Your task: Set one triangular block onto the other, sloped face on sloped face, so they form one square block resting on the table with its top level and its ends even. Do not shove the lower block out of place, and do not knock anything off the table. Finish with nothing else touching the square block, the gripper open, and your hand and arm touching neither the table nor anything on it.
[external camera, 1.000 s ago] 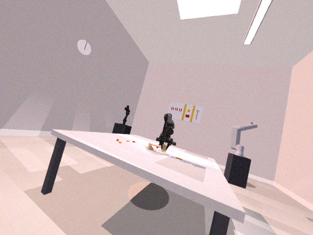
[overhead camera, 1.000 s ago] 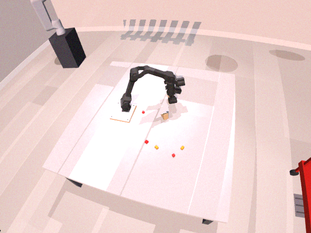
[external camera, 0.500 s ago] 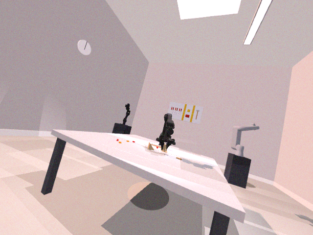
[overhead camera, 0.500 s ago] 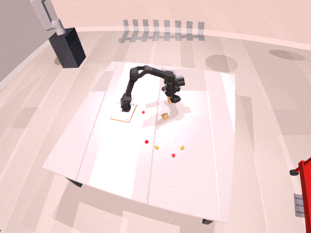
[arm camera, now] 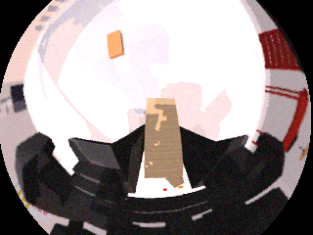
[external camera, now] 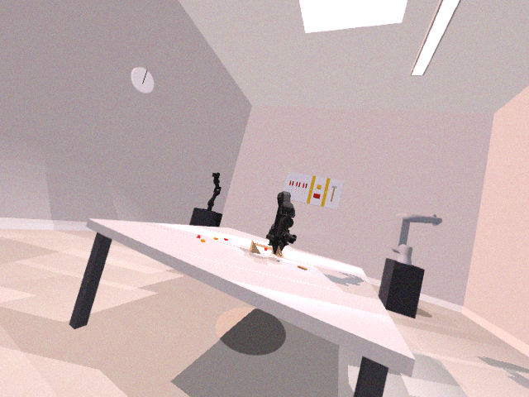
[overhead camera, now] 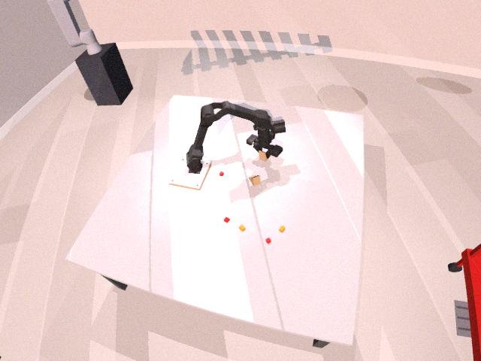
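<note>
Triangular block [overhead camera: 262,156]: clamped in pincer [overhead camera: 265,152], aloft, far of lower block [overhead camera: 255,180] on surface [overhead camera: 318,248]. Risk: misaligned descent shoves lower block; slopes may slip.

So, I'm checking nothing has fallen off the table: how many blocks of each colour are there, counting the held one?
Tan triangular blocks: 2, one on the table, one in the fingers
Red cubes: 3
Orange cubes: 2
Orange oblong block: 1
Total: 8
</note>
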`<state>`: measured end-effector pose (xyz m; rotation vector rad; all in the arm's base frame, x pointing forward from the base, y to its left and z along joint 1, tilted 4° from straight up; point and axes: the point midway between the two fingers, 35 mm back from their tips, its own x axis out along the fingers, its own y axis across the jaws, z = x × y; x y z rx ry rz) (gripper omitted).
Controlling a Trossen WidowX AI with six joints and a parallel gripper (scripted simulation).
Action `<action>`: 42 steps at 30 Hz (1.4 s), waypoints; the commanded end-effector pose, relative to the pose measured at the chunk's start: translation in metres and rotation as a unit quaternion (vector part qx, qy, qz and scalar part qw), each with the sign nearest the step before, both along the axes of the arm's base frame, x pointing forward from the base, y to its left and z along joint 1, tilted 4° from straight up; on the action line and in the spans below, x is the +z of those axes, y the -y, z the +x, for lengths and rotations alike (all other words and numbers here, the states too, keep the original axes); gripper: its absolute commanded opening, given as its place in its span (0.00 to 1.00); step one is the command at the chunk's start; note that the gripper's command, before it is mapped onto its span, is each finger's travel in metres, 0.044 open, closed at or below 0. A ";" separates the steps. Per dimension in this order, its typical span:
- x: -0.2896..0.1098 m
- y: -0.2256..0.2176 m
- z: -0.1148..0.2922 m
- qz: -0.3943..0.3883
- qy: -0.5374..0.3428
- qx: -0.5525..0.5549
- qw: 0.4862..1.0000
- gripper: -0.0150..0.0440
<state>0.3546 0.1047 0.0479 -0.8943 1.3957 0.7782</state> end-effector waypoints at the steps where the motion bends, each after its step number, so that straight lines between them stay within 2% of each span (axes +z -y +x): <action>1: -0.001 0.000 -0.001 -0.001 -0.003 0.049 0.999 0.25; 13: -0.001 0.000 -0.002 -0.006 -0.012 0.204 0.979 0.25; 25: -0.001 0.000 -0.003 -0.011 -0.020 0.353 0.935 0.25; 42: -0.011 0.000 -0.002 -0.013 -0.019 0.359 0.933 0.25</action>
